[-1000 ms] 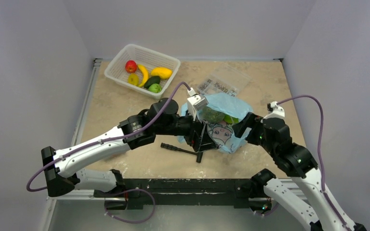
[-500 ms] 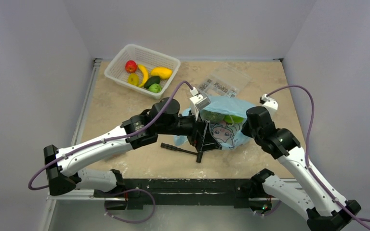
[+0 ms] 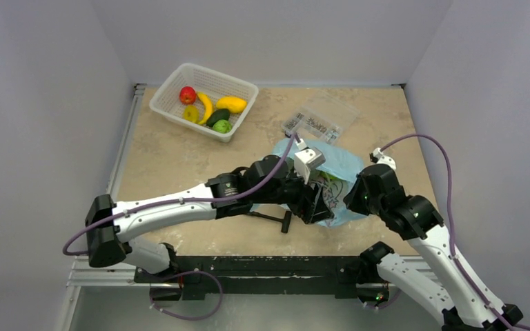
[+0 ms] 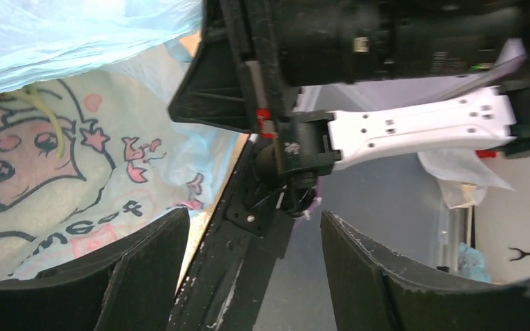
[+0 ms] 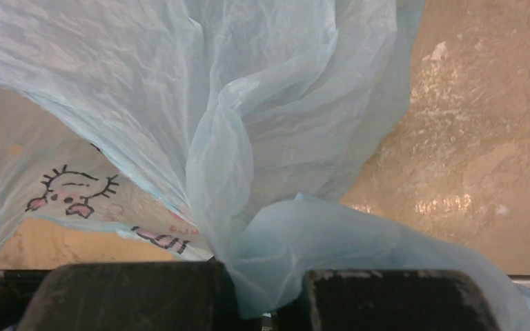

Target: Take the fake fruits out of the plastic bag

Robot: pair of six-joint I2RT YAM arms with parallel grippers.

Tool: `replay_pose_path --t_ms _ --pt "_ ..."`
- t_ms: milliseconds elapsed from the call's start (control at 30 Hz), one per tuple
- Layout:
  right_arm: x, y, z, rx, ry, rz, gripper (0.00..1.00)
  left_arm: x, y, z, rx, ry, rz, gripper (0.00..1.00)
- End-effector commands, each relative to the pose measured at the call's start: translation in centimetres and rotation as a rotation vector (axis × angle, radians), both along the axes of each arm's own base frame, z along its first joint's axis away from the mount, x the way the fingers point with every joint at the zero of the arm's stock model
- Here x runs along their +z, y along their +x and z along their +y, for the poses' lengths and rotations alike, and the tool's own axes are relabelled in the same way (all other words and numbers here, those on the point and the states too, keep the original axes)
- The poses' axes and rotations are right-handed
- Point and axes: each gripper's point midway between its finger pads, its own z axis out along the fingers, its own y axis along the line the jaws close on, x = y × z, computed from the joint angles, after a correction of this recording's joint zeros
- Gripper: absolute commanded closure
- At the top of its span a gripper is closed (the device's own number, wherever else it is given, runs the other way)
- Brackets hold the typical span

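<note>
The light-blue plastic bag point(image 3: 341, 164) with the cartoon print lies right of the table's middle. My right gripper point(image 3: 352, 200) is at its near right edge. In the right wrist view it point(image 5: 262, 298) is shut on a gathered fold of the bag point(image 5: 234, 138). My left gripper point(image 3: 315, 205) reaches over the bag's near left side. In the left wrist view it point(image 4: 252, 276) stands open with nothing between its fingers point(image 4: 145, 269), and the printed bag point(image 4: 55, 158) is at its left. Green fruit shows inside the bag. Several fake fruits point(image 3: 207, 107) lie in the basket.
The white mesh basket point(image 3: 172, 83) stands at the back left. A clear compartment box point(image 3: 321, 118) of small metal parts sits just behind the bag. A black tool point(image 3: 269, 217) lies on the table under my left arm, near the front edge.
My right gripper shut on the bag's edge and came down a little. My left arm swung right over the bag. The green fruits seen in the bag's mouth still show in part.
</note>
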Motion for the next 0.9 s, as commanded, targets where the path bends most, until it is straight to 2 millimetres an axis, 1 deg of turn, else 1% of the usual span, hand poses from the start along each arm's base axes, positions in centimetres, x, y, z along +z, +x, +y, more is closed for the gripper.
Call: replay_pose_path --t_ms 0,67,133,167,233,300,333,400,433,500,567,700,800,867 --pt "-3.1 -3.2 -0.1 0.069 -0.037 0.176 1.00 -1.4 1.6 -2.0 0.045 0.035 -0.050 0.32" --pt "-4.0 -4.0 -0.4 0.074 -0.060 0.238 1.00 -2.6 2.1 -2.3 0.075 0.058 -0.047 0.32" --pt "-4.7 -4.4 -0.9 0.059 -0.089 0.266 1.00 -4.0 2.9 -2.2 0.134 0.093 -0.060 0.30" --pt "-4.8 -4.4 -1.3 0.044 -0.103 0.265 1.00 -4.7 3.8 -2.0 0.187 0.110 -0.086 0.30" --pt "-3.9 -3.8 -1.4 0.032 -0.093 0.211 1.00 -5.5 4.6 -1.9 0.241 0.111 -0.127 0.29" --pt "-2.2 -2.9 -0.8 0.054 -0.050 0.121 1.00 -6.6 5.1 -2.0 0.269 0.129 -0.154 0.29" --pt "-1.4 -2.4 -0.5 0.062 -0.026 0.073 1.00 -6.6 5.3 -2.4 0.277 0.112 -0.169 0.30" --pt "0.0 -1.9 0.1 0.076 0.018 0.012 1.00 -7.6 5.7 -2.8 0.278 0.129 -0.193 0.31" --pt "0.4 -1.7 0.0 0.071 0.014 -0.006 1.00 -8.5 5.8 -3.0 0.277 0.150 -0.198 0.32" --pt "0.7 -1.4 -0.2 0.072 -0.005 -0.023 1.00 -9.6 6.0 -3.3 0.279 0.180 -0.199 0.36" --pt "0.6 -1.2 -0.5 0.071 -0.025 -0.022 1.00 -10.7 6.0 -3.3 0.279 0.187 -0.192 0.37" --pt "0.5 -1.0 -0.3 0.079 -0.026 -0.028 1.00 -11.8 6.1 -3.2 0.300 0.155 -0.188 0.38" --pt "0.9 -0.8 -0.1 0.090 -0.013 -0.052 1.00 -12.5 7.1 -2.5 0.367 0.196 -0.194 0.36" --pt "1.0 -0.8 0.0 0.092 -0.010 -0.059 1.00 -12.7 7.5 -2.3 0.374 0.222 -0.218 0.34"
